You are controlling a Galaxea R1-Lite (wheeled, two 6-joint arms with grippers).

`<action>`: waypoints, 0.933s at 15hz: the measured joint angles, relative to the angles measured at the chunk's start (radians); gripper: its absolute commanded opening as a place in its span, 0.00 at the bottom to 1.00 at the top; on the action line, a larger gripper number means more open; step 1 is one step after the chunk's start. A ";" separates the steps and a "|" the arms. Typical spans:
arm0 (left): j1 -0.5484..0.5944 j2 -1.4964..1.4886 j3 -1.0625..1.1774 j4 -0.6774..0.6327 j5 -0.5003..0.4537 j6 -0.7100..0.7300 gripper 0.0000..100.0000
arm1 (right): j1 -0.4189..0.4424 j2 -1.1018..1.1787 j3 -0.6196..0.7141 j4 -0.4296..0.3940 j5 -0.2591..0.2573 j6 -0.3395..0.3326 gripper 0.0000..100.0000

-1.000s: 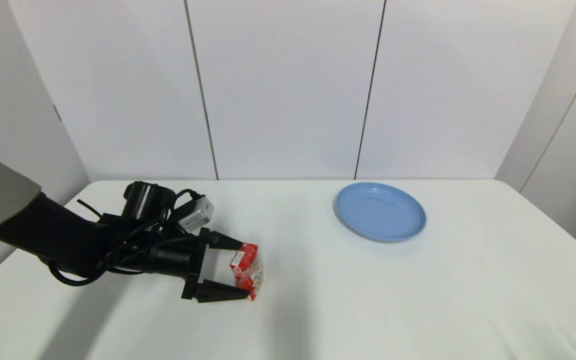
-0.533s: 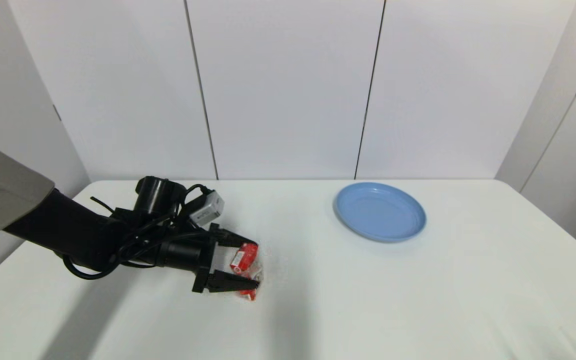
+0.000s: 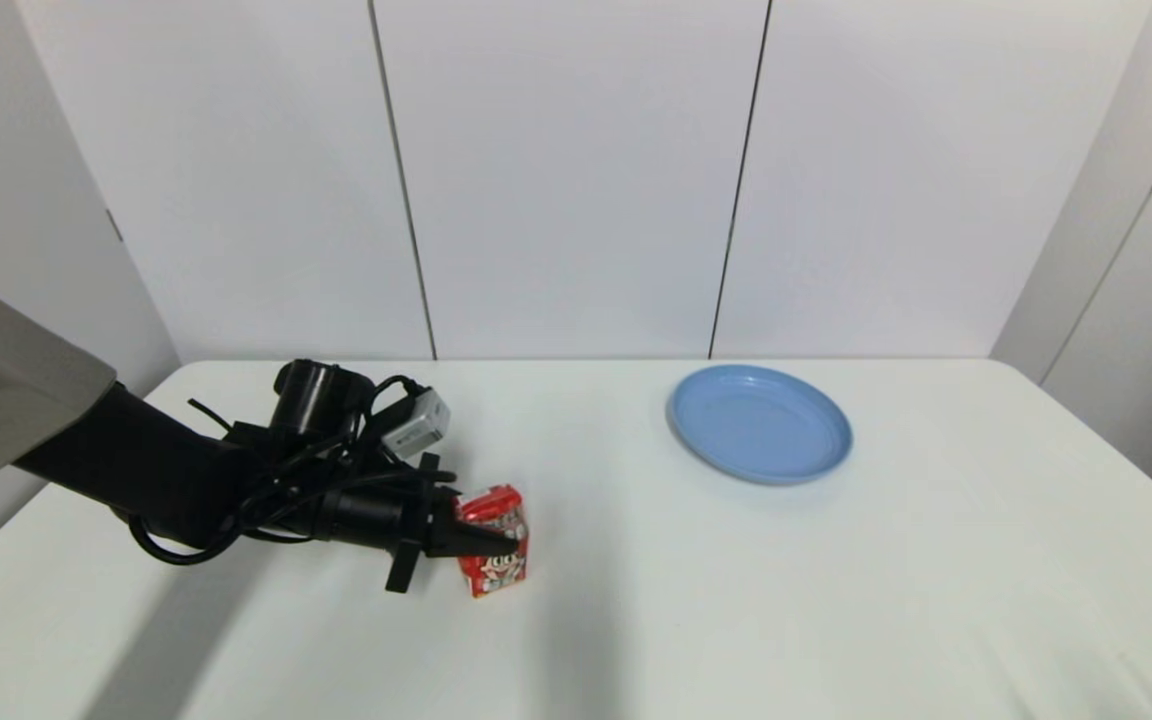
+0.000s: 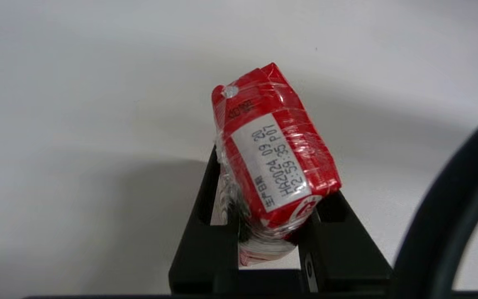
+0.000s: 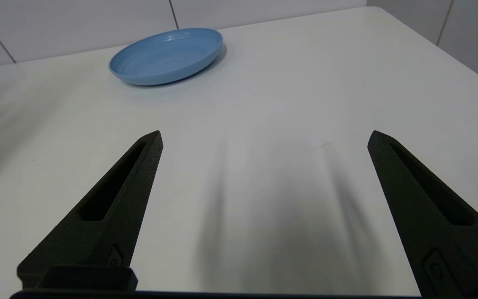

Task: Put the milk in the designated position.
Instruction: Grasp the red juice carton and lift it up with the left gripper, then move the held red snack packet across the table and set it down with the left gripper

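The milk (image 3: pixel 493 541), a small red carton with white printing wrapped in clear film, is at the table's left-centre. My left gripper (image 3: pixel 492 537) is shut on it, reaching in from the left. In the left wrist view the milk (image 4: pixel 273 149) sits tilted between the two black fingers (image 4: pixel 206 232), its date label facing the camera. Whether it touches the table I cannot tell. The blue plate (image 3: pixel 760 422) lies empty at the back right, well apart from the milk. My right gripper (image 5: pixel 264 135) hangs open over bare table, with the blue plate (image 5: pixel 166 56) farther off.
The white table (image 3: pixel 836 600) ends at a panelled wall behind the plate. The left arm's cables and a small grey box (image 3: pixel 416 424) stick up above the wrist. Nothing else stands on the table.
My left gripper has shut on the milk, and the carton now shows its broad printed face. The plate has not moved.
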 measured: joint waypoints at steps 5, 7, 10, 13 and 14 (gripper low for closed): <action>0.005 -0.040 0.037 0.040 0.013 -0.001 0.00 | 0.000 0.000 0.000 0.000 0.000 0.000 1.00; 0.007 -0.076 0.035 0.072 0.052 -0.003 0.00 | 0.000 0.000 0.000 0.000 0.000 0.000 1.00; 0.003 -0.121 0.006 0.072 0.101 -0.055 0.00 | 0.000 0.000 0.000 0.000 0.000 0.000 1.00; -0.012 -0.144 -0.070 0.068 0.186 -0.110 0.00 | 0.000 0.000 0.000 0.000 0.000 0.000 1.00; -0.020 -0.148 -0.093 0.069 0.224 -0.139 0.00 | 0.000 0.000 0.000 0.000 0.000 0.000 1.00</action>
